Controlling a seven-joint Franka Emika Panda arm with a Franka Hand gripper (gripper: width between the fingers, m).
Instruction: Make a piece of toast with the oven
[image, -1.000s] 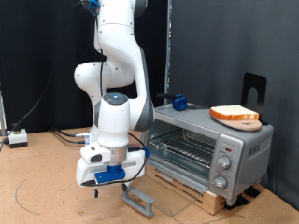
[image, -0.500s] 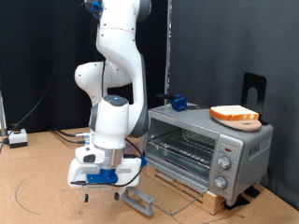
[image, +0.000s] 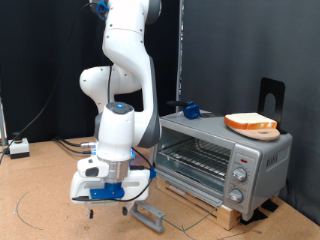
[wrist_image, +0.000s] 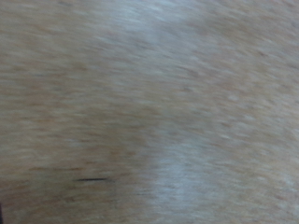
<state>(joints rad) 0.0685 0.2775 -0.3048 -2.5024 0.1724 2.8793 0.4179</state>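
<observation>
While bent low, tool (image: 88, 208) downward

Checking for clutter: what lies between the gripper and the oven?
In the exterior view, the oven's lowered door lies on the table between it and the gripper.

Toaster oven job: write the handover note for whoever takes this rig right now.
Hand: low over the brown tabletop, at the exterior view's left of the oven; nothing shows between its fingers. The wrist view shows only blurred tabletop.
Boxy silver-grey toaster oven: glass drop-down door is open, lying flat in front; wire rack inside looks bare.
Flat slice of bread with orange-brown crust: lying on a round tan wooden plate on top of the oven.
Done: door opened.
Left: toast is not yet in the oven; door not yet closed.
</observation>
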